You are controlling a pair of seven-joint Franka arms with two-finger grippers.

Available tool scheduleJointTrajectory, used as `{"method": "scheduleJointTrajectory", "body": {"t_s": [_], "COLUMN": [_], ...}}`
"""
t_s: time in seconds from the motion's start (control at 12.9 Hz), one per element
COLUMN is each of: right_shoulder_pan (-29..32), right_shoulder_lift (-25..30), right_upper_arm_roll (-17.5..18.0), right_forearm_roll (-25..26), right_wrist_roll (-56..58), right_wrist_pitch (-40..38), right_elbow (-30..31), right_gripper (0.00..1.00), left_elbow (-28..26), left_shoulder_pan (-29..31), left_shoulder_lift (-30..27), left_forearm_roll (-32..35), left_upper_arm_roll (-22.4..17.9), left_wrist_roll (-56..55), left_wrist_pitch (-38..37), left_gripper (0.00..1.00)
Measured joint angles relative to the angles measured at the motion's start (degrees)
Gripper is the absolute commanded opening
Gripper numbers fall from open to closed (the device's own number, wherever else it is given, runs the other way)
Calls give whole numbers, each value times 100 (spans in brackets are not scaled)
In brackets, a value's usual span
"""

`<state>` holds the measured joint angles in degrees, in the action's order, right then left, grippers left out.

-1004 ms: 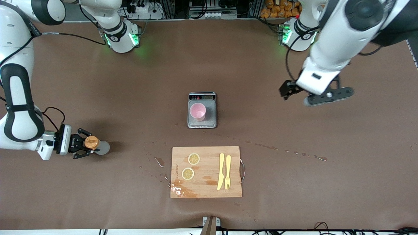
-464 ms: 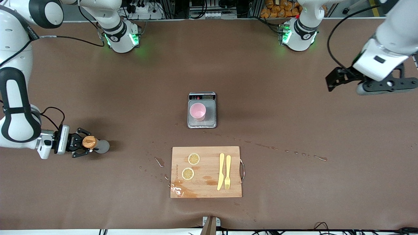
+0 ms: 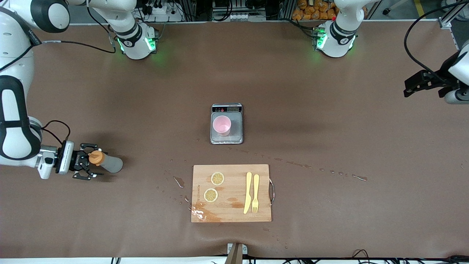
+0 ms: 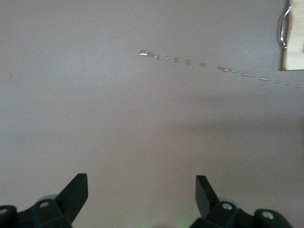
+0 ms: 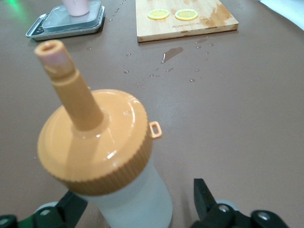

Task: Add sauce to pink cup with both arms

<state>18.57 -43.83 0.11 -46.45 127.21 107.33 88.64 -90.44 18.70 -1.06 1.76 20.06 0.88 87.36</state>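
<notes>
The sauce bottle [image 3: 110, 164], greyish-white with an orange nozzle cap, stands on the table near the right arm's end and leans its cap toward my right gripper [image 3: 92, 161]. That gripper is low, and its open fingers flank the bottle's top. In the right wrist view the bottle [image 5: 95, 142] sits between the spread fingers of the right gripper [image 5: 137, 202], closer to one of them. The pink cup [image 3: 222, 125] stands upright on a small scale [image 3: 236, 126] at mid-table; both the cup [image 5: 77, 5] and the scale [image 5: 57, 26] show in the right wrist view. My left gripper [image 3: 407, 87] hangs open and empty over the left arm's end of the table, and in the left wrist view [image 4: 141, 190] only bare table lies under it.
A wooden cutting board [image 3: 231, 216] lies nearer the camera than the scale, with two lemon slices [image 3: 217, 178], a yellow knife and a fork [image 3: 255, 192]. Drops and small puddles of liquid [image 3: 178, 181] dot the table around the board.
The left arm has swung away from mid-table out to its end. The right gripper has drawn back slightly toward its end, and the bottle's cap has leaned that way.
</notes>
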Motion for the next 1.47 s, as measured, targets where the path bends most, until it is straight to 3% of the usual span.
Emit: {"method": "scheduleJointTrajectory", "body": {"t_s": [0.31,0.62,0.85,1.08,1.31,1.47], "right_shoulder_pan": [113,112,-127,-531,-736,-841], "right_shoulder_lift": [1,162,635,1139,1679,2130], "right_upper_arm_roll": [-215,-376,-371,-382,-398,-399], "right_forearm_roll": [154,967,1818,2331,3240,3684], "right_wrist_roll": [3,-558,-1812,-3129,-4780,-5828], "right_wrist_pitch": [8,4,-21,-107,-689,-1164], "right_elbow": [-60,-204,-306,-319,-345,-356], "right_gripper": [100,100,100,100,100,100], "left_elbow": [0,23,40,41,43,46], "left_shoulder_pan": [94,91,84,85,40,-376], "left_shoulder_lift": [-19,-32,-181,-370,-368,-354], "left_forearm_roll": [-2,-3,-3,-3,-3,-3], "left_upper_arm_roll": [0,46,82,81,42,-293], "left_wrist_roll": [159,164,164,164,189,213], "left_wrist_pitch": [-41,-41,-128,-206,-174,-170], "left_gripper": [100,100,100,100,100,100]}}
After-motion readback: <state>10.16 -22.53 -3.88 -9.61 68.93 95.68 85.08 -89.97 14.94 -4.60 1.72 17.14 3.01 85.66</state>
